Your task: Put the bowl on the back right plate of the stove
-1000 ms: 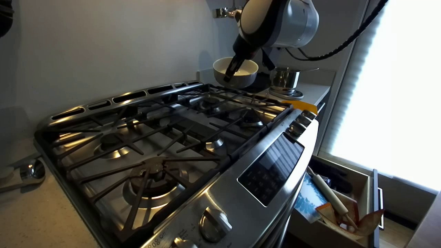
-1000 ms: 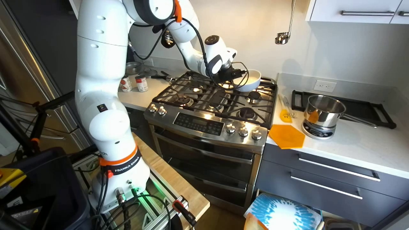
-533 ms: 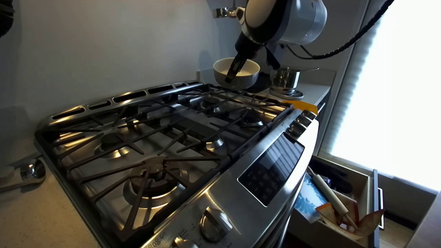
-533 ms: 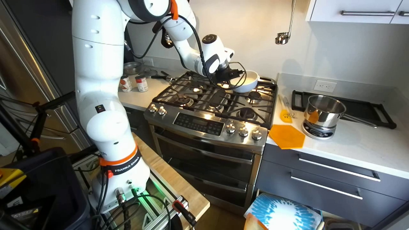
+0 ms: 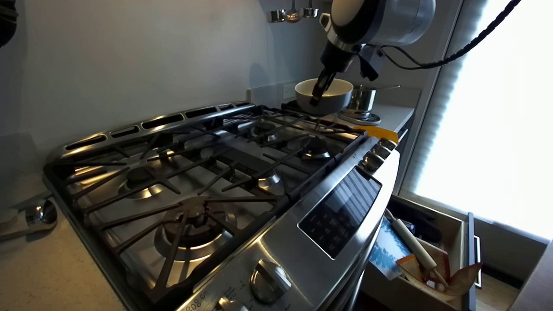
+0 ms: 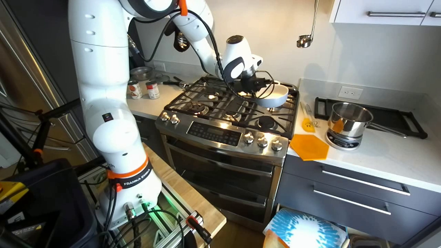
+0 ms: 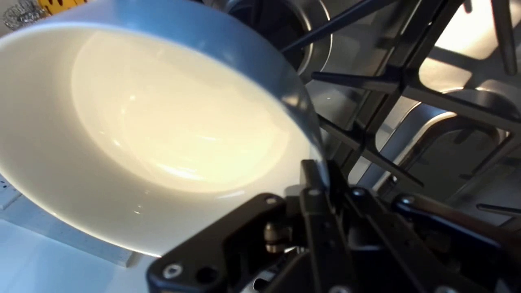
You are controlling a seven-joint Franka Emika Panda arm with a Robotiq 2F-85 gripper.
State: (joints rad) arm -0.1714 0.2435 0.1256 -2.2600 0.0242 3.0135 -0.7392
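The bowl is round, pale outside and cream inside, and also shows in an exterior view. My gripper is shut on its rim, with one finger inside and one outside. The bowl fills much of the wrist view and looks tilted there. It hangs over the right rear part of the stove; the gap below it is hard to judge. The back right plate shows its black grate and burner in an exterior view. The bowl mostly hides that plate where the arm base shows. The gripper reaches down from above.
A steel pot stands on a small scale right of the stove. An orange mat, a spatula and a black grate lie on that counter. Cans stand left. A drawer is open below.
My gripper has carried the bowl rightward in both exterior views. In the view with the arm base, the bowl also sits lower, toward the stove's front. The hold on the rim is unchanged.
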